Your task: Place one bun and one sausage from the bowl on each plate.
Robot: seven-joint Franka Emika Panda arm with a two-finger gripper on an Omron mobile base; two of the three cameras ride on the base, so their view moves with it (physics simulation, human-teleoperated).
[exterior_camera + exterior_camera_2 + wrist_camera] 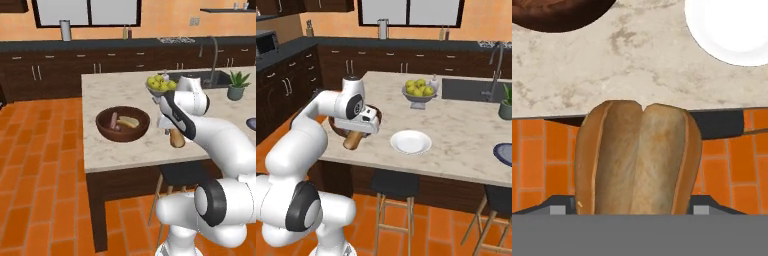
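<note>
1. Left base view. Nearest the camera, the white arm with dark joints, rising at lower right. At its end the gripper (176, 134), clenched on a tan bun (177, 139) that hangs end-down above the counter's near edge. Further left on the marble-patterned counter (115, 155), the dark wooden bowl (122, 124), wide and round, with a pinkish sausage (114, 121) and a second bun (128, 122) lying in it. Behind the wrist, a grey pedestal fruit bowl (160, 88) of yellow-green fruit; toward the far right corner, a potted plant (236, 85) beside the sink.

2. Right base view. Closest, the arm's white base and shoulder at lower left. Held bun seen below the hand, near the counter's near left corner, just in front of the bowl. White plate (411, 142) bare, close to the near edge, well apart from the bun. Dark blue-grey plate (504, 153) at the right edge, also bare.

3. Hand view. Bun closest, split-topped, matte golden crust, squeezed at its sides between the jaws. White plate at upper right, wooden bowl rim at upper left.

Judged: light, soft, easily dented; best gripped across the middle, gently. Sausage likely smooth, firmer, prone to rolling; best taken crosswise at mid-length.
</note>
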